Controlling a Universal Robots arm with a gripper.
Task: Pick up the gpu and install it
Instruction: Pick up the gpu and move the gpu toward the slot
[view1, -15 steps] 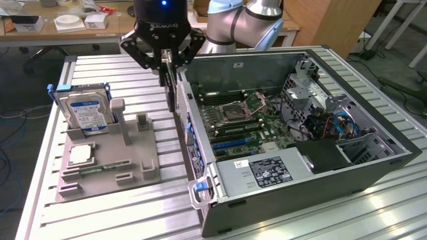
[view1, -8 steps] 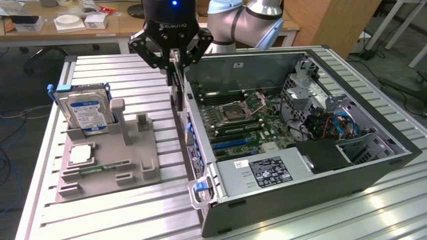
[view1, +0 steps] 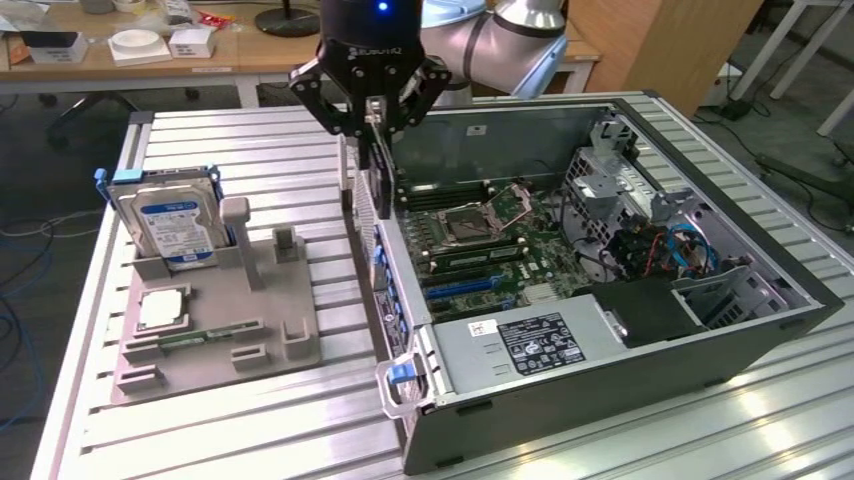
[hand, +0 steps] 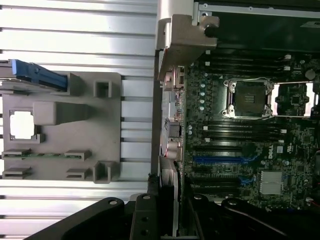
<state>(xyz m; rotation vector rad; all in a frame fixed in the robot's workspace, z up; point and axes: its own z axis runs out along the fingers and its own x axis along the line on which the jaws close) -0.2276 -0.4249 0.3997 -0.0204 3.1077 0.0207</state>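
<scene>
Exterior view first: my fingers (view1: 372, 124) are clamped on the gpu (view1: 383, 178), gripping its upper edge so the card hangs upright and edge-on beneath them. It is in the air, over the wall of the open computer case (view1: 641, 390) on the exterior view's left, between the gray parts fixture (view1: 267, 300) and the motherboard (view1: 494, 250). It sits in no slot yet.

The case lies on its side on the slatted aluminium desk (view1: 240, 430), with the power supply (view1: 534, 345) at its near end and the bare CPU socket (view1: 477, 215) close to the hanging card. In the fixture a hard drive (view1: 171, 222) with a blue-white label stands upright, and a narrow green memory stick (view1: 207, 338) stands on its long edge near a processor chip (view1: 160, 308).

In the wrist view I look along the card's thin edge to its silver end bracket (hand: 187, 42), which lies over the case wall just beside the motherboard's edge — the blue expansion slot (hand: 222, 160) is off to one side, apart from the card.
</scene>
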